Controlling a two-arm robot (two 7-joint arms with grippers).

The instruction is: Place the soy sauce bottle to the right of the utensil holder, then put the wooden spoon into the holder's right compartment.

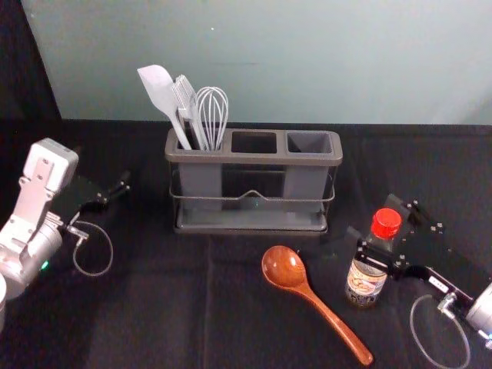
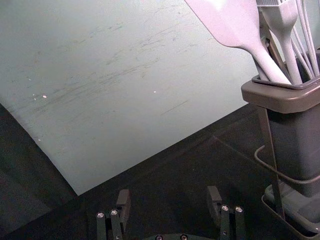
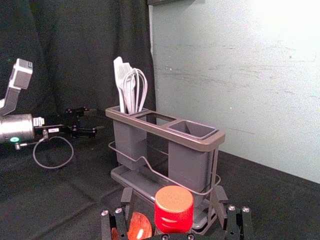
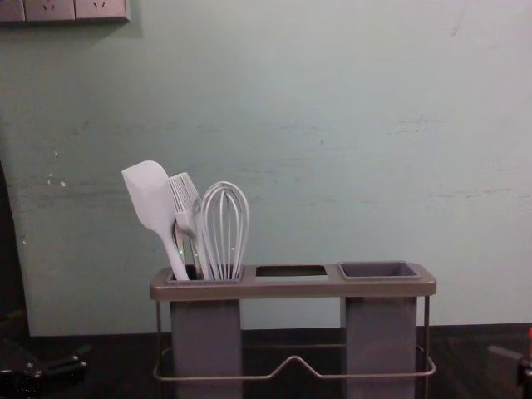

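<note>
My right gripper (image 1: 377, 227) is open around the upper part of the soy sauce bottle (image 1: 365, 283), which stands upright, right of the wooden spoon (image 1: 286, 268). In the right wrist view the red cap (image 3: 173, 210) sits between the spread fingers of my right gripper (image 3: 173, 200), with a gap on each side. The spoon lies in front of the utensil holder (image 1: 254, 229), its handle slanting toward the near right. White utensils fill the holder's left compartment; the middle and right compartments (image 4: 378, 271) hold nothing visible. My left gripper (image 1: 115, 192) is idle left of the holder, open in its wrist view (image 2: 169, 200).
A black cloth (image 1: 154, 307) covers the table. Behind it rises a pale wall (image 1: 307, 61), close beyond the holder. A spatula (image 4: 150, 195), a brush and a whisk (image 4: 226, 224) stick up well above the holder's rim.
</note>
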